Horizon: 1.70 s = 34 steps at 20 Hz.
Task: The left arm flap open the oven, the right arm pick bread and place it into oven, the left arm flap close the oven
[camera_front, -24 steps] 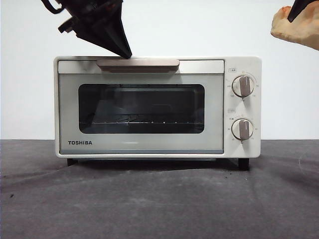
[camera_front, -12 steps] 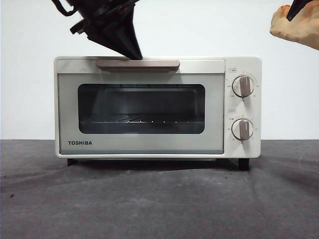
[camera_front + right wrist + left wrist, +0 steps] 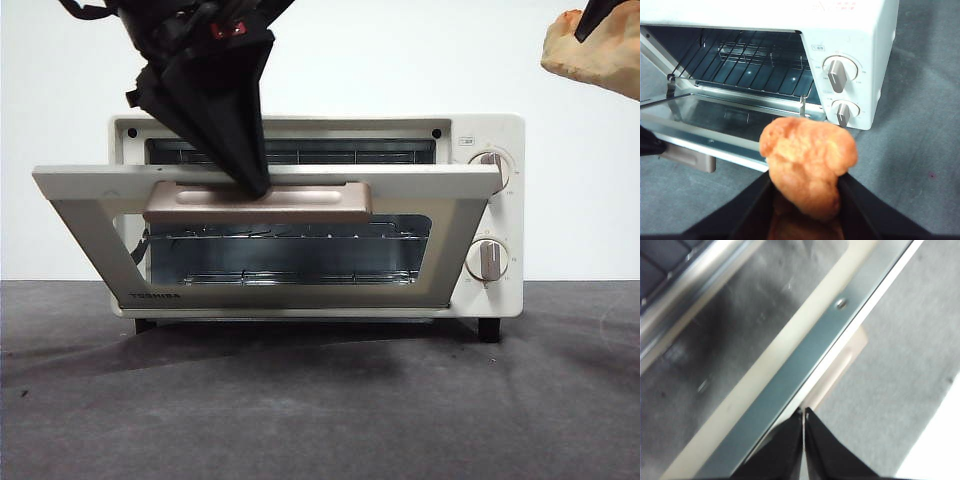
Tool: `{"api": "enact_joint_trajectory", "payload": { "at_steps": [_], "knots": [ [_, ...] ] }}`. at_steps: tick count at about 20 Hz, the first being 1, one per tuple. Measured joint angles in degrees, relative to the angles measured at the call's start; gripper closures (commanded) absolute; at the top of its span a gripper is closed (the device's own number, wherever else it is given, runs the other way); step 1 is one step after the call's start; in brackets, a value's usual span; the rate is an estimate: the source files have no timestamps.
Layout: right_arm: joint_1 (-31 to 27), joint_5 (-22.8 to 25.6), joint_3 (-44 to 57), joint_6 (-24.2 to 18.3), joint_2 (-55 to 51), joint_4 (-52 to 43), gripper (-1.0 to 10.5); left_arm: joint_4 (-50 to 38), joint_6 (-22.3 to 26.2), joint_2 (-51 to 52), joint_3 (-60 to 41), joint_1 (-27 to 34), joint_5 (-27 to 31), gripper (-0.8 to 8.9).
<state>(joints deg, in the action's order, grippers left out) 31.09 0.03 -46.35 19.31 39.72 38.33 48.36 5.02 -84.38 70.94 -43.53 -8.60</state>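
The left tool came down from above with its two black jaws pressed together into a single narrow point, and that point rested on the top of the tan bar handle of the oven. In the left wrist view the same tool showed its tips meeting with only a hairline between them, right at the edge of the door, with the handle just past that edge. The door hung partly open, tilted outward from its lower hinge, so the wire rack could be seen through the glass and the upper slot of the cavity lay exposed. The cream-white oven stood on the dark grey bench, its two round knobs on the side panel. The right tool held the bread between its jaws, clamped on the lower part of the golden-orange loaf. In the front view the bread hung up at the top corner, above and to the side of the oven and well clear of it, with a black tip of the right arm on top of it. From the right wrist view the oven lay beyond the bread, the rack showing inside.
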Motion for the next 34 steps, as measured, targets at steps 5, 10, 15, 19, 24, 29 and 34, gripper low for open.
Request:
{"api": "enact_joint_trajectory", "payload": {
  "at_steps": [5, 10, 15, 19, 24, 29, 34],
  "knots": [
    [0.00, -0.02, -0.02, 0.00, 0.00, 0.00, 7.8, 3.08, -0.81, 0.00, -0.04, 0.00, 0.70, 7.97],
    [0.00, -0.94, -0.02, 0.00, 0.00, 0.00, 7.8, 2.89, -1.90, 2.27, -0.22, 0.07, 0.98, 7.97],
    [0.00, -1.60, -0.02, 0.00, 0.02, 0.00, 7.8, 2.08, -3.45, 10.47, -0.22, 1.86, 0.98, 7.97],
    [0.00, -3.85, -0.02, 0.00, 0.61, -0.04, 7.8, -1.46, -5.35, 16.70, -0.24, 4.68, 0.98, 7.97],
    [0.37, -7.56, -0.02, 0.02, 4.31, -1.73, 7.8, -5.31, -8.26, 25.40, -6.32, 9.79, 0.98, 7.97],
    [3.23, -13.00, -0.02, 0.52, 10.60, -7.85, 7.8, -7.02, -10.95, 36.00, -20.70, 14.80, 1.01, 7.97],
    [8.41, -14.82, -0.02, 4.39, 21.38, -22.01, 7.8, -6.16, -11.63, 39.60, -25.20, 15.89, 1.01, 7.97]
  ]
}}
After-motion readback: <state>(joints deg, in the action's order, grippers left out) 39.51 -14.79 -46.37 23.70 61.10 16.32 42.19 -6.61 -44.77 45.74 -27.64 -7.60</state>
